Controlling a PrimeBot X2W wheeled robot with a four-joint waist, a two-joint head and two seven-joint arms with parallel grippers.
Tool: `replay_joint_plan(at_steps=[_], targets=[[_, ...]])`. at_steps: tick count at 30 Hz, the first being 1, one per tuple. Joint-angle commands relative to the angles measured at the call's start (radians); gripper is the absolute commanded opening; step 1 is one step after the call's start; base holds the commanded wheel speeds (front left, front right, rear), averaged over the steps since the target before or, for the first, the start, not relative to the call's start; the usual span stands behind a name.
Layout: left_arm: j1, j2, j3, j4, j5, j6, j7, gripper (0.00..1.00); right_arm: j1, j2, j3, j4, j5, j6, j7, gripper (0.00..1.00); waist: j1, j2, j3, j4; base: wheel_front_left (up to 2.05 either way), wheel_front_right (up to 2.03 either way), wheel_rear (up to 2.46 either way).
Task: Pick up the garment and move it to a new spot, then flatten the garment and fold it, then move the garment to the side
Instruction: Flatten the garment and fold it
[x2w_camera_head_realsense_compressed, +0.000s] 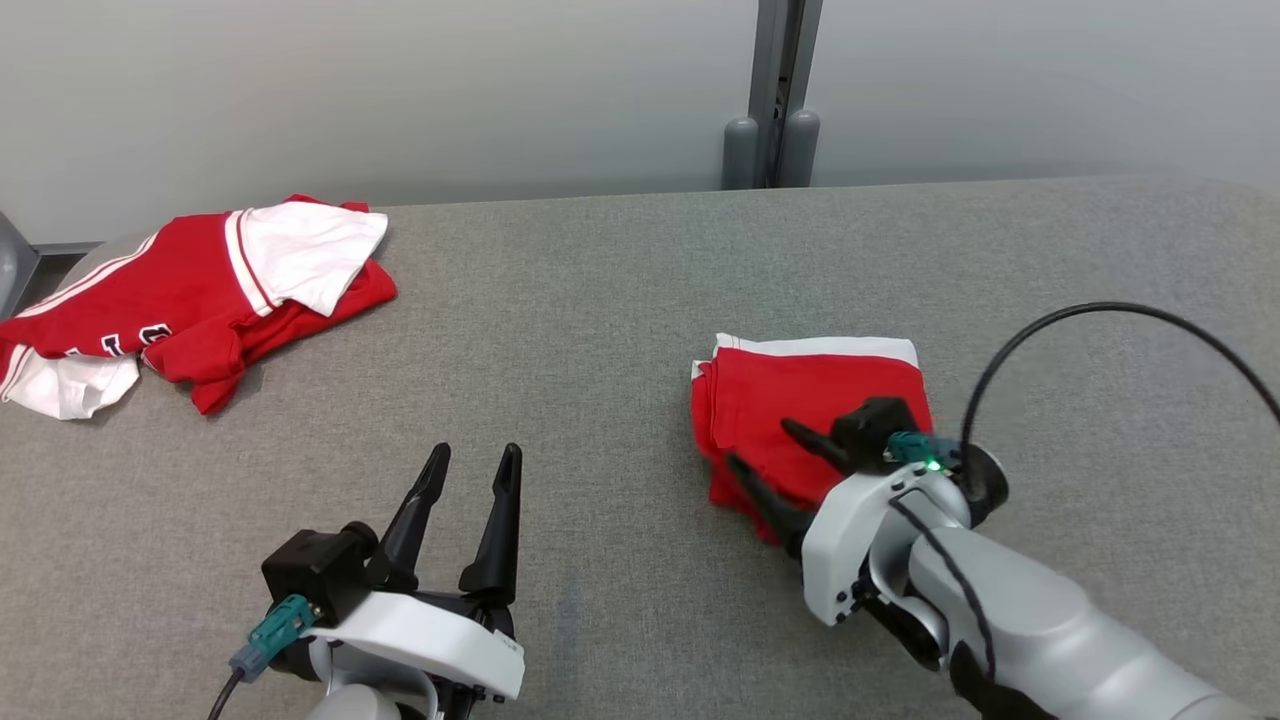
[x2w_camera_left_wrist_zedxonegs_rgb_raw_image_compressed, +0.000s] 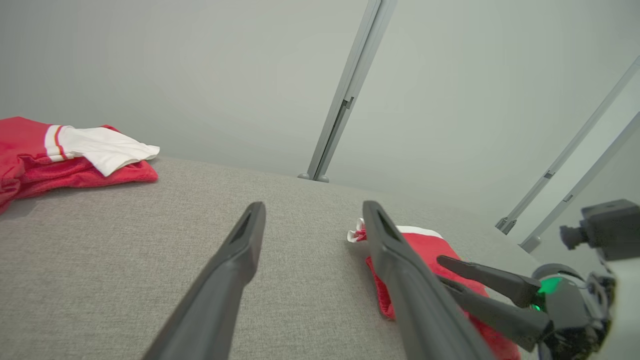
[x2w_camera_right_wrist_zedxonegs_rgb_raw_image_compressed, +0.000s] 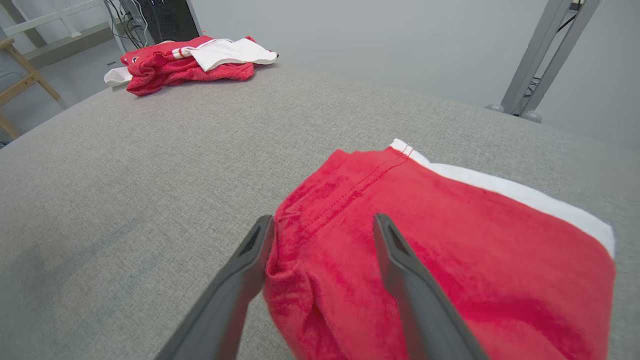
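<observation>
The garment (x2w_camera_head_realsense_compressed: 800, 390) is a folded red cloth with a white band along its far edge, lying on the right half of the grey table (x2w_camera_head_realsense_compressed: 600, 300). My right gripper (x2w_camera_head_realsense_compressed: 758, 443) stands open over its near left corner. In the right wrist view the right gripper (x2w_camera_right_wrist_zedxonegs_rgb_raw_image_compressed: 322, 220) has one finger beside the garment's (x2w_camera_right_wrist_zedxonegs_rgb_raw_image_compressed: 475, 240) bunched edge and the other above the red cloth. My left gripper (x2w_camera_head_realsense_compressed: 476, 452) is open at the lower left, with nothing between its fingers. The left wrist view shows the left gripper (x2w_camera_left_wrist_zedxonegs_rgb_raw_image_compressed: 314, 206) above bare table, with the garment (x2w_camera_left_wrist_zedxonegs_rgb_raw_image_compressed: 425, 245) and right gripper (x2w_camera_left_wrist_zedxonegs_rgb_raw_image_compressed: 441, 270) to its right.
A second red and white garment pile (x2w_camera_head_realsense_compressed: 200, 290) lies crumpled at the table's far left corner, also seen as the pile (x2w_camera_right_wrist_zedxonegs_rgb_raw_image_compressed: 190, 65) in the right wrist view. A grey post (x2w_camera_head_realsense_compressed: 775, 90) stands behind the table's far edge. A black cable (x2w_camera_head_realsense_compressed: 1100, 310) arcs over the right arm.
</observation>
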Motion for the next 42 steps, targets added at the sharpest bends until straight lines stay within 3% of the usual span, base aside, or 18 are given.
replay_joint_plan(at_steps=[1, 11, 18, 19, 22, 29, 35, 42], targets=[[0.008, 0.007, 0.001, -0.002, 0.009, 0.004, -0.005, 1.0, 0.017, -0.017, -0.029, -0.01, -0.012, 0.0, -0.009, 1.0, 0.0, 0.0, -0.002, -0.002, 0.0, 0.0, 0.0], [0.019, -0.002, -0.022, -0.004, 0.011, 0.003, -0.003, 1.0, 0.149, -0.121, -0.475, -0.191, -0.175, 0.0, -0.009, 1.0, 0.0, 0.0, -0.01, -0.015, 0.0, 0.0, 0.0], [0.013, -0.003, -0.033, 0.001, 0.013, 0.0, -0.001, 1.0, 0.292, -0.11, -0.703, -0.318, -0.363, 0.0, -0.009, 1.0, 0.0, 0.0, -0.007, -0.018, 0.0, 0.0, 0.0], [0.009, -0.003, -0.034, 0.002, 0.014, -0.001, 0.0, 1.0, 0.308, -0.101, -0.725, -0.333, -0.39, 0.0, -0.009, 0.46, 0.0, 0.0, -0.006, -0.016, 0.0, 0.0, 0.0], [-0.001, -0.002, -0.035, 0.003, 0.015, -0.001, 0.0, 1.0, 0.354, -0.07, -0.771, -0.354, -0.44, 0.0, -0.01, 0.0, 0.0, 0.0, 0.0, -0.007, 0.0, 0.0, 0.0], [-0.016, -0.003, -0.035, 0.005, 0.017, -0.003, 0.0, 1.0, 0.369, -0.025, -0.779, -0.335, -0.518, 0.0, -0.009, 0.0, 0.0, 0.0, 0.015, 0.032, 0.0, 0.0, 0.0], [-0.027, -0.011, -0.036, 0.008, 0.021, -0.008, -0.002, 1.0, 0.319, -0.033, -0.693, -0.236, -0.573, 0.0, -0.009, 0.0, 0.0, 0.0, 0.026, 0.078, 0.0, 0.0, 0.0], [-0.027, -0.019, -0.027, 0.016, 0.023, -0.013, -0.003, 1.0, 0.285, -0.014, -0.605, -0.135, -0.56, 0.0, -0.009, 0.0, 0.0, 0.0, 0.036, 0.122, 0.0, 0.0, 0.0]])
